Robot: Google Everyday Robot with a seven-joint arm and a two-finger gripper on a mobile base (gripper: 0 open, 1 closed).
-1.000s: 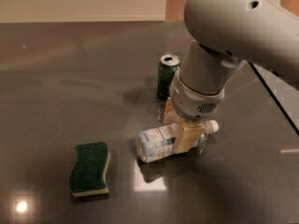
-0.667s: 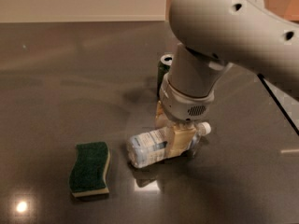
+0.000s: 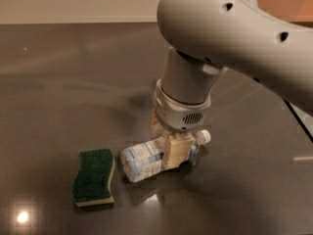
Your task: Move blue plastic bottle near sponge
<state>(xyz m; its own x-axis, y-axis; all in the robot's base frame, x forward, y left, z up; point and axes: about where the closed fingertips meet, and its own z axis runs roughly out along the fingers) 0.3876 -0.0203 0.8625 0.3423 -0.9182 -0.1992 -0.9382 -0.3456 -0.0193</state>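
The blue plastic bottle [image 3: 144,159] lies on its side on the dark table [image 3: 63,97], white cap to the right, base to the left. My gripper [image 3: 171,143] comes down from above and is opening around the bottle's middle, a tan finger [image 3: 179,149] showing in front of it. The sponge [image 3: 94,177], dark green on top with pale yellow foam below, lies flat just left of the bottle's base, a small gap between them.
My large grey arm [image 3: 230,38] fills the upper right and hides what stands behind it. A black cable [image 3: 298,119] runs down the right edge. A pale wall meets the table's far edge.
The gripper has carried the bottle to the left, so its base now lies close beside the sponge. The arm now hides the dark green can that showed behind it.
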